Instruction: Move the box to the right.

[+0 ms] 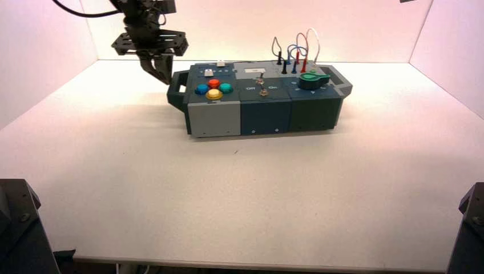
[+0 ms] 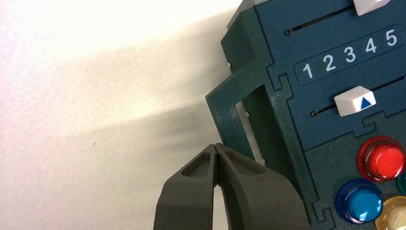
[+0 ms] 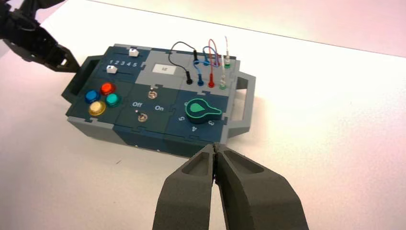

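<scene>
Tabletop (image 1: 257, 200) first, right gripper (image 3: 215, 146) parked near right, tips together. Beyond, towards the back, sits the box (image 1: 265, 117), likely rigid, fairly heavy; spare its wires (image 1: 297, 47). Left gripper (image 2: 216, 146), pinched closed, is at the left handle (image 2: 225, 112), the best place to push.

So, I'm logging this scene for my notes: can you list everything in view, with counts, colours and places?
box: one, dark teal and grey, on the table
table: one, whitish, under the box
buttons: four, red, blue, green, yellow, box's left
sliders: two, white, behind the buttons
switches: two, metal, middle
knob: one, green, right part
wires: several, black, blue, red, whitish, behind the knob
left hand: one, black, closed, at box's left handle
right hand: one, black, closed, nearer than the box
</scene>
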Available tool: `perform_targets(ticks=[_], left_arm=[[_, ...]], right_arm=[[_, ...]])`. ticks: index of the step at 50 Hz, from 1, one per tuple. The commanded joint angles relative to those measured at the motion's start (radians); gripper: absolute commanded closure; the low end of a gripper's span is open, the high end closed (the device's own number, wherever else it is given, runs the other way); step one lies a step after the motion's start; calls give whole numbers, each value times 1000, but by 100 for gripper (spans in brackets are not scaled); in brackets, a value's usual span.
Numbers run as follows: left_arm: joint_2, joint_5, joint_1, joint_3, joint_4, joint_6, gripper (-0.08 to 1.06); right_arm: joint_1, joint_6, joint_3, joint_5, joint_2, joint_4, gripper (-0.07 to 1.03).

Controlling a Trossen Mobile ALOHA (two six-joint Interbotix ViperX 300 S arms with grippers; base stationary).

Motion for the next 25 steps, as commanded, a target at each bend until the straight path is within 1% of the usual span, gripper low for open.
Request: perform_targets(ticks=[1, 25], left_arm=[[-12, -3, -60, -48, -9, -6, 101], [38, 29, -164, -129, -9, -15, 101]], right_arm=[[-2, 3, -25, -5, 8, 2, 99], [-2, 3, -26, -3, 8, 2, 99]])
